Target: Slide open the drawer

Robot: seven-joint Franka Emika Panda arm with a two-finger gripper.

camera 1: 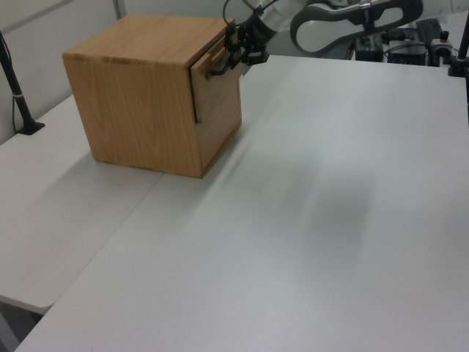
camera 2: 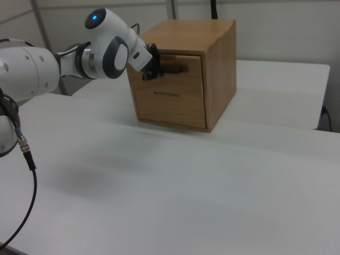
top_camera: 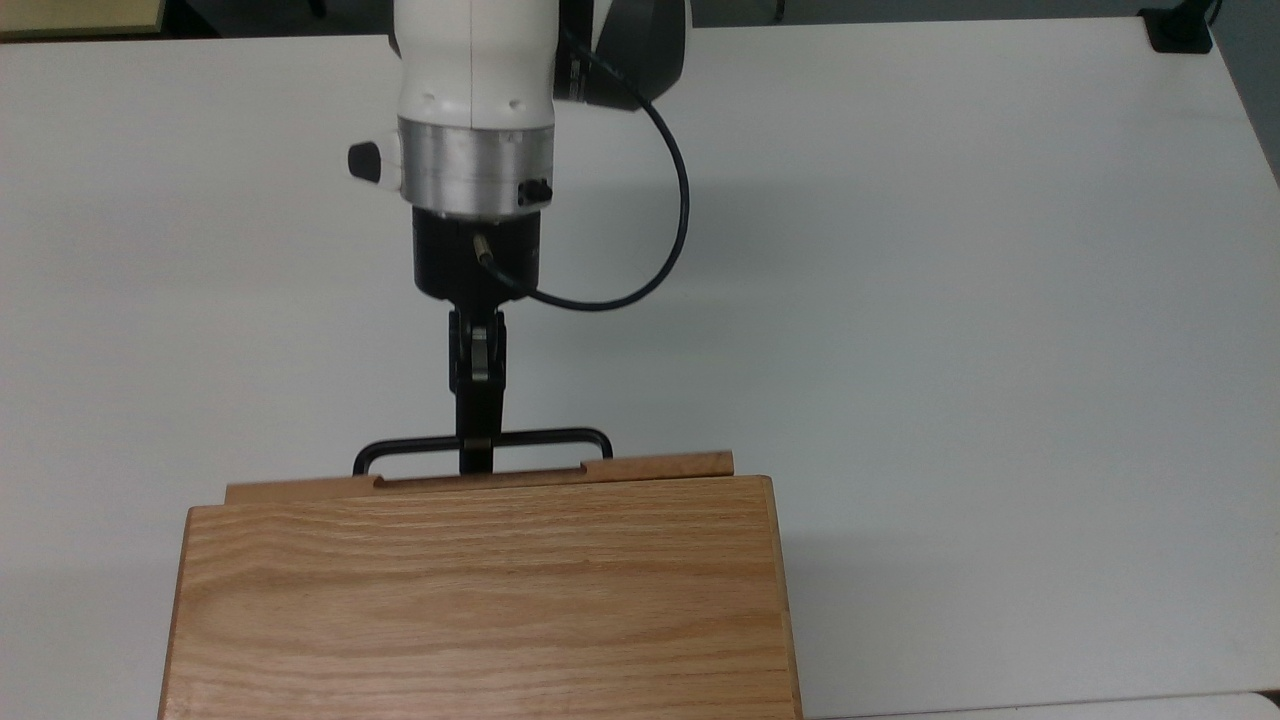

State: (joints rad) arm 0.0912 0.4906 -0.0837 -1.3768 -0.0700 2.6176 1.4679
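a white table [top_camera: 950, 300] carries everything. the drawer [top_camera: 650, 466], top slot of the oak cabinet [top_camera: 480, 600], pokes out just a sliver. its black handle [top_camera: 560, 437] sits clenched between the fingers of the gripper [top_camera: 477, 447]. the thin bar could slip free if the pull veers sideways, or the drawer could bind and drag the cabinet along.

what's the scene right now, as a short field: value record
gripper: at the handle's bar, near its middle
handle: thin black bar on the drawer front
drawer: top one, out a little past the cabinet's front edge
cabinet: oak box on a white table
lower drawer: flush, shut
task: begun, drawer only slightly open
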